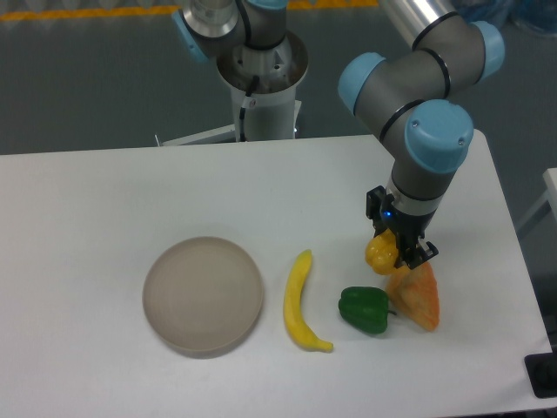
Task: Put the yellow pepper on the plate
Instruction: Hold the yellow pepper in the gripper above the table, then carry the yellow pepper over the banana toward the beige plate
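Note:
The yellow pepper (380, 252) is small and golden-yellow, and sits between the fingers of my gripper (393, 253) at the right of the table. The gripper is shut on it, just above the orange wedge. I cannot tell whether the pepper is lifted off the table or still touching it. The plate (203, 295) is a round, flat beige-grey dish at the front left, far to the left of the gripper, with nothing on it.
A long curved yellow banana (301, 302) lies between the plate and the gripper. A green pepper (365, 309) sits just below the gripper, touching an orange triangular wedge (418, 297). The table's right edge (513, 252) is close to the arm.

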Available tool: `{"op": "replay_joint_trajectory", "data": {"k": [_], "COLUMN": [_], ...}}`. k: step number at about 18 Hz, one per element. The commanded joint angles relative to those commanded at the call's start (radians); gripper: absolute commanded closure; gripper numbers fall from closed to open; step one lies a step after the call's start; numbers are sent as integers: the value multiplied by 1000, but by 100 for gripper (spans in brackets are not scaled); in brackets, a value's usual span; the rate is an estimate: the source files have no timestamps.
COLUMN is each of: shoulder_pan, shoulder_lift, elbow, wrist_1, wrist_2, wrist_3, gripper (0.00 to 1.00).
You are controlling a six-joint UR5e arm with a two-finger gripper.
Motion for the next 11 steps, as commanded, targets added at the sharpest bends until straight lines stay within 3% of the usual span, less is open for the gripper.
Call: {"op": "replay_joint_trajectory", "data": {"k": [7,11], "shoulder_pan": [-5,-14], "shoulder_lift": [-6,21], "elbow": [9,-5], "wrist_1": [0,-2], "wrist_2": [0,-3], "wrist_3": [-18,-28], "gripper": [70,70]}}
